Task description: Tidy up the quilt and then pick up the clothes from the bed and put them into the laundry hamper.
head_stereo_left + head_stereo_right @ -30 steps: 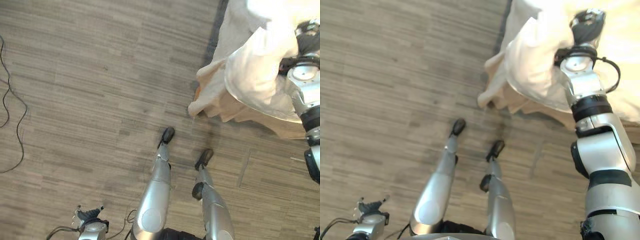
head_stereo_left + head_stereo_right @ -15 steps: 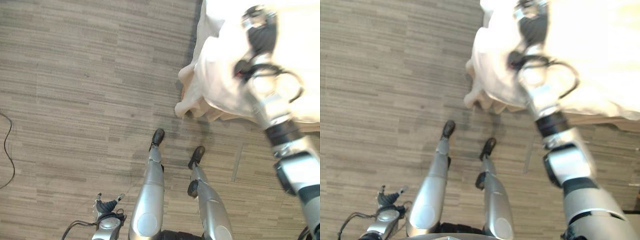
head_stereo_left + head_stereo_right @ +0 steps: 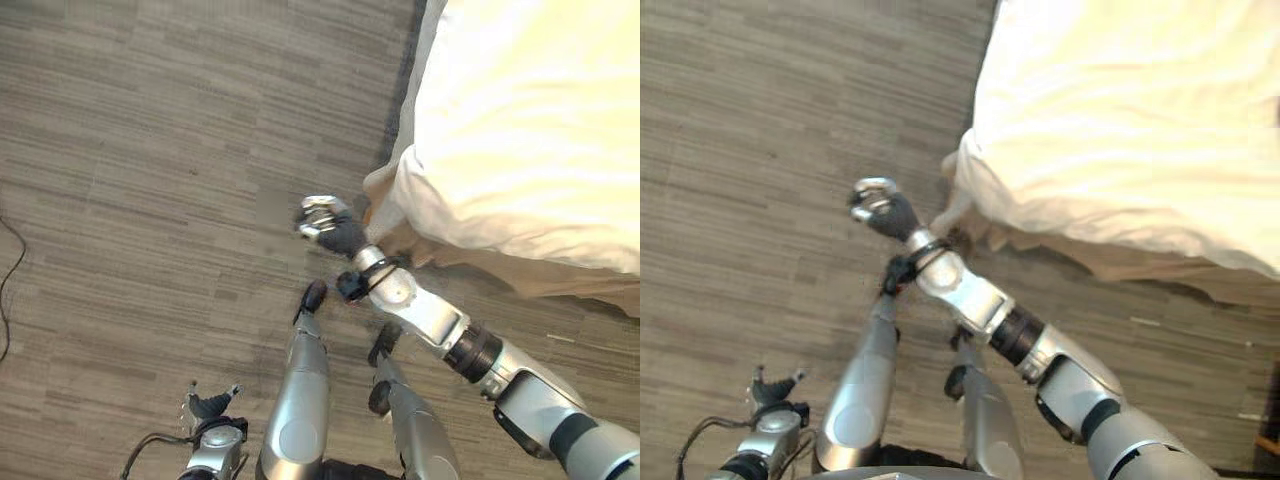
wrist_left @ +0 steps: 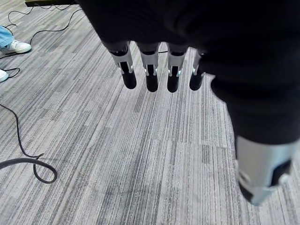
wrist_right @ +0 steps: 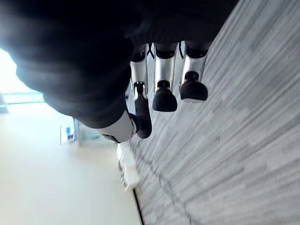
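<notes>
Head views, looking down: cream quilt (image 3: 530,130) spread over the bed at far right, its left edge draped over the side and gathered into a bunched corner (image 3: 385,195) hanging toward the grey wood-grain floor (image 3: 150,150). Beige underlayer (image 3: 520,275) showing below the quilt's near edge. Clothes and laundry hamper not identifiable.

Right hand (image 3: 330,225) — held over the floor, just left of the hanging quilt corner and apart from it; fingers (image 3: 872,186) curled inward, enclosing nothing. Same state in the right wrist view: dark-tipped fingers (image 5: 164,98) bent, thumb against the index fingertip, bare floor past them, a pale wall area beyond.

Left hand (image 3: 205,407) — low at near left, over the floor and well apart from the bed. Left wrist view: fingers (image 4: 150,70) straight in a row, relaxed, holding nothing, striped floor beneath.

Also in the left wrist view: a person's light shoe and blue trouser leg (image 4: 11,42) at the far edge of the floor.
</notes>
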